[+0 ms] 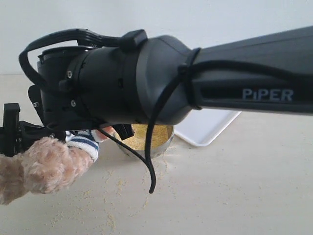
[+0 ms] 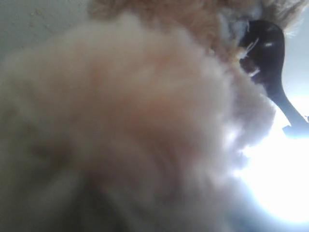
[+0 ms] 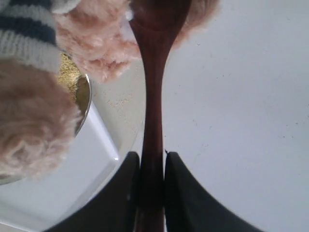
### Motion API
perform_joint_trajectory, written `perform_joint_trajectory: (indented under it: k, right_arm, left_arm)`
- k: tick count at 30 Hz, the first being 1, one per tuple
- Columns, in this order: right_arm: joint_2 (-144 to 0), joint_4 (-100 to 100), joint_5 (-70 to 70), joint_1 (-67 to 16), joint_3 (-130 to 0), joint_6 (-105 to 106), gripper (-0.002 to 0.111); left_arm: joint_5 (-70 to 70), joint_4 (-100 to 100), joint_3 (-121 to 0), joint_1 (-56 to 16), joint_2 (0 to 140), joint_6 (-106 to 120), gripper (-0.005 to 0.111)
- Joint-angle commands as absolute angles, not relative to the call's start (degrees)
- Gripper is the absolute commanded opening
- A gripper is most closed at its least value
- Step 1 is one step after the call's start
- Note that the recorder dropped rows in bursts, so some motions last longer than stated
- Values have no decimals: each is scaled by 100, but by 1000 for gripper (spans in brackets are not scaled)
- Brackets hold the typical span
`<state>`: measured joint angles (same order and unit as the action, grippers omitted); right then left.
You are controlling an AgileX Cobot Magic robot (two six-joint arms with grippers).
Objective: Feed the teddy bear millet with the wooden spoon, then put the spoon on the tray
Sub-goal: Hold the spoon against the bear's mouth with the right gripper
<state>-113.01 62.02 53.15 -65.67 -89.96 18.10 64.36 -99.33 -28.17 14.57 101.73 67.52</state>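
The teddy bear (image 1: 44,164) hangs at the lower left, its striped sleeve (image 1: 83,142) next to the steel bowl (image 1: 161,146) of millet (image 1: 146,136). My left gripper (image 1: 12,132) presses into the bear; fur (image 2: 135,121) fills the left wrist view and hides the jaws. My right gripper (image 3: 152,166) is shut on the handle of the wooden spoon (image 3: 153,96). The spoon's oval end (image 2: 263,48) rests against the fur of the bear. The white tray (image 1: 210,127) lies behind the bowl, partly covered by the right arm.
The thick black right arm (image 1: 220,78) crosses most of the exterior view, with a cable (image 1: 149,171) dangling over the table. Loose millet specks (image 1: 112,196) are scattered on the pale tabletop in front of the bowl.
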Motion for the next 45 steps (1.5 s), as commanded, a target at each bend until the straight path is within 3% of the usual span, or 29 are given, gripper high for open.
perform_joint_trajectory:
  k: [1,45]
  right_arm:
    - [-11234,6261,5310,-6582,-8963,1658,0]
    - [-10909,6212,5414,-6453,-8963,1338,0]
  left_arm:
    - [6667,-9995,-2866,1462,10184,6727,5]
    - [6636,-9995,-2867,1462,10184,6727,5]
